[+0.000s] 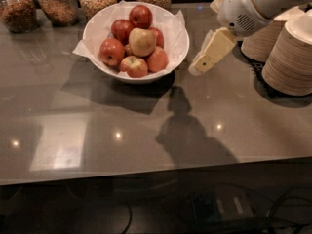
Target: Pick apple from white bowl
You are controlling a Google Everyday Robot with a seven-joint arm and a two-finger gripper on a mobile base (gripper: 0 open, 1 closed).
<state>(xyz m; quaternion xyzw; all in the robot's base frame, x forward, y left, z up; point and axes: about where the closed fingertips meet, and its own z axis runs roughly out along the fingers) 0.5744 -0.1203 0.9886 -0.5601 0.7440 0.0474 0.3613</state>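
Trouble looked likeliest in the heap itself. The apple (142, 41), pale with a blush, sat on top at the middle of the bowl (100, 21), touching red apples (112, 51) on nearly every side. By my guess, a gripper coming down off-centre would nudge a red one first, roll the pile and carry the apple away from the grasp. Its skin looked smooth and round, so a shallow pinch might have slipped off.

The gripper (202, 65) hung above the bench (87, 130) at the bowl's 3 o'clock, just outside the rim and touching nothing. It was spread wide open. Crossing in low from that side could have clipped the rim, shoved the bowl or snagged the crumpled paper (80, 48) lining it.

Stacked paper bowls (287, 57) stood close behind the arm at 3 o'clock, and a wide swing could have toppled them.

The bench was a dark, glossy slab with ceiling lights mirrored in it and the gripper's shadow (180, 104) lying at 5 o'clock of the bowl. Glass jars (58, 4) of dry food lined the far edge at 12 o'clock. Under the near edge it was dim, with cables (219, 213) on the floor.
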